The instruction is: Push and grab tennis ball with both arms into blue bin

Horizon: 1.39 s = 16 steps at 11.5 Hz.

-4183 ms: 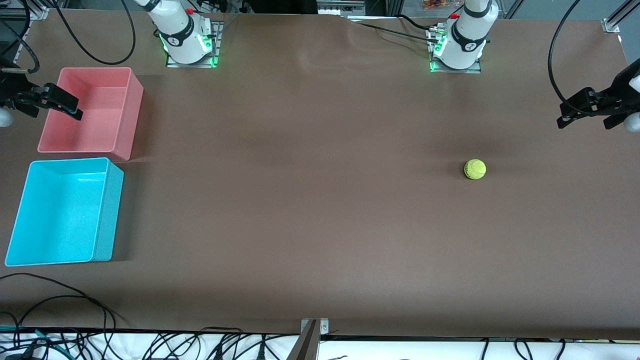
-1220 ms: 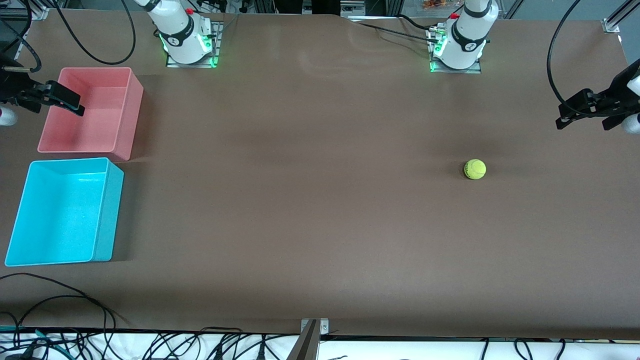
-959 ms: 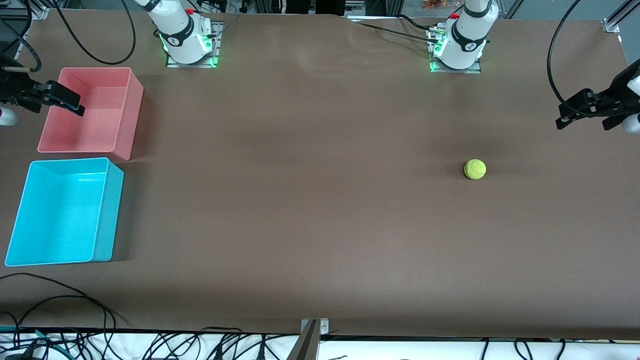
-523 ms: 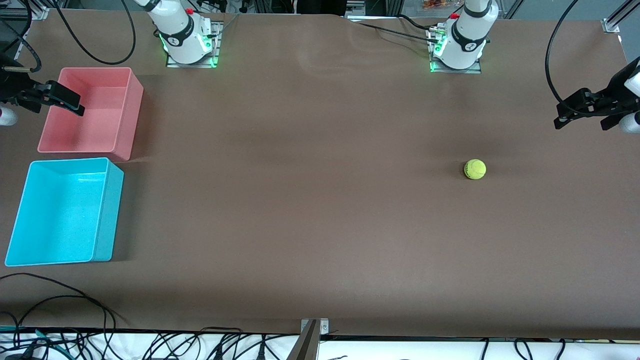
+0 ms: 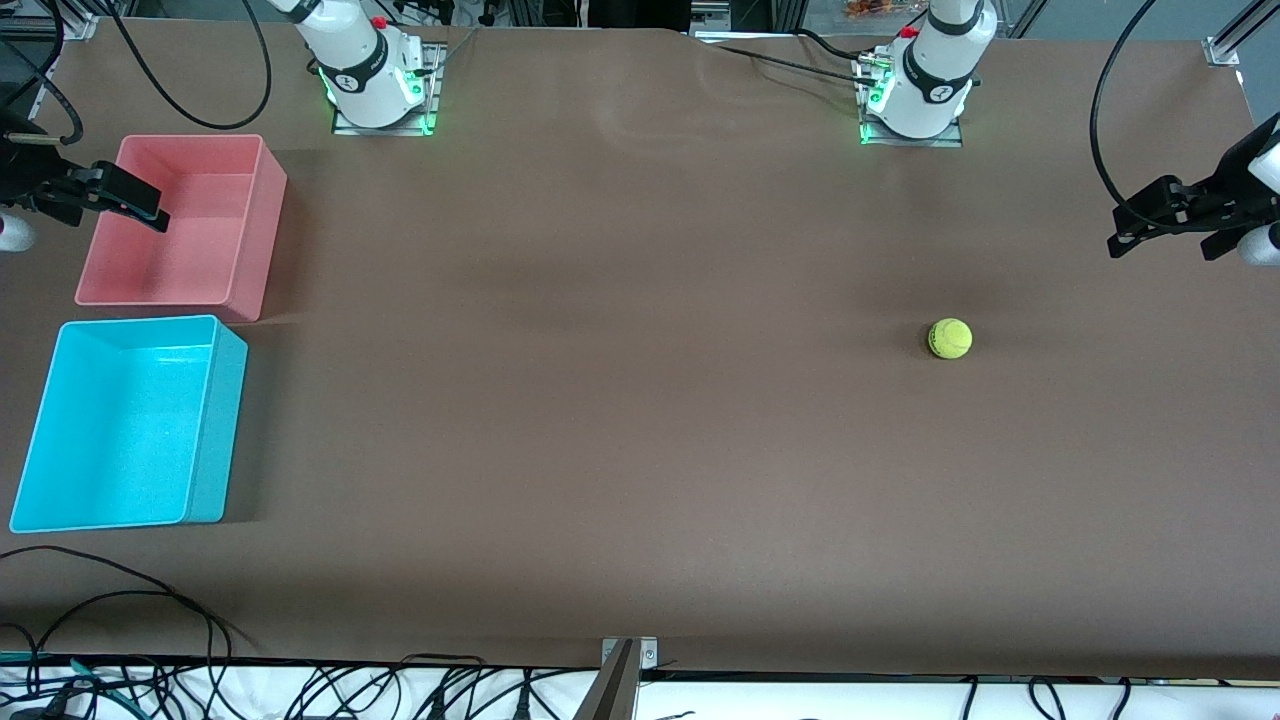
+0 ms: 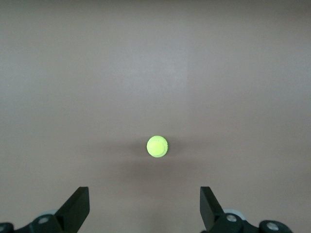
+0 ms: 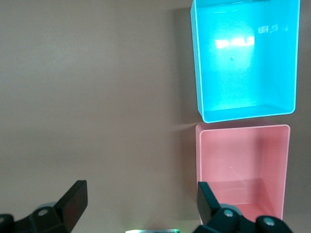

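The tennis ball (image 5: 950,338) sits alone on the brown tabletop (image 5: 620,400) toward the left arm's end, nearer to the front camera than the left arm's base (image 5: 915,95) and well apart from both bins. The left tool (image 5: 1125,235) hangs in the air over the tabletop at that same end, its two black fingers (image 6: 77,208) spread wide with nothing between them; in the left wrist view the ball (image 6: 157,146) shows centred ahead of the open fingers, not touched by either. At the right arm's end, the blue bin (image 5: 60,500) stands empty on the tabletop, nearer to the front camera than the pink bin (image 5: 255,220), which stands just beside it and is also empty. The right tool (image 5: 150,212) hovers over the bare tabletop beside the pink bin, its fingers (image 7: 73,200) likewise wide apart and holding nothing; the right wrist view looks down on both bins (image 7: 291,58) set end to end. The right arm's base (image 5: 375,85) stands along the tabletop's edge farthest from the front camera.
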Motion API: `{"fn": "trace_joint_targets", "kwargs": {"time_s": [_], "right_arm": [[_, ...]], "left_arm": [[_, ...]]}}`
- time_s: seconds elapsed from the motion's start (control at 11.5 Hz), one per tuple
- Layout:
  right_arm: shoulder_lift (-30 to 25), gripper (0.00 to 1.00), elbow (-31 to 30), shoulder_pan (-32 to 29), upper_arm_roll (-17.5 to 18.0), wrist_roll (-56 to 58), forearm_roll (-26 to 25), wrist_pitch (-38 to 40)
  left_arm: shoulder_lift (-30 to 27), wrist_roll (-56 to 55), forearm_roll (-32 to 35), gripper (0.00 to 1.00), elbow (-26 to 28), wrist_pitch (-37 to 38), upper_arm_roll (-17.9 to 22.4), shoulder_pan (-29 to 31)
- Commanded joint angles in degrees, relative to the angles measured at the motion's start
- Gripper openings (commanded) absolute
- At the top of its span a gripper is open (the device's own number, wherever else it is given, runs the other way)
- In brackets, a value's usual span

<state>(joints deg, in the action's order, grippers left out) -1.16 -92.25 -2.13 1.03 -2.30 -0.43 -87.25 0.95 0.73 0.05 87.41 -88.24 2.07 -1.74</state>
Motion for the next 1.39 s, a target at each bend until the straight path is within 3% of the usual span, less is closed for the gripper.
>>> {"fn": "trace_joint_targets", "kwargs": {"time_s": [0.0, 0.7, 0.96, 1.13, 1.31], "right_arm": [[0.3, 1.0, 1.0, -0.4, 0.0, 0.0, 1.0, 1.0], [0.3, 1.0, 1.0, -0.4, 0.0, 0.0, 1.1, 1.1], [0.3, 1.0, 1.0, -0.4, -0.7, 0.0, 1.4, 1.2], [0.3, 1.0, 1.0, -0.4, -0.7, 0.0, 1.5, 1.2], [0.3, 1.0, 1.0, -0.4, -0.7, 0.0, 1.5, 1.2]], "left_arm": [[0.9, -0.3, 1.3, 1.0, -1.9, 2.4, 0.0, -0.1], [5.5, -0.1, 1.3, 1.0, -1.6, 0.0, 0.3, 0.7], [5.6, 0.5, 1.3, 1.0, 3.4, -6.2, 0.3, 1.8], [3.0, 2.7, 1.0, 1.0, 9.5, -12.5, 0.3, 3.3], [3.0, 2.3, 1.3, 1.0, 13.6, -13.8, 0.3, 3.4]]}}
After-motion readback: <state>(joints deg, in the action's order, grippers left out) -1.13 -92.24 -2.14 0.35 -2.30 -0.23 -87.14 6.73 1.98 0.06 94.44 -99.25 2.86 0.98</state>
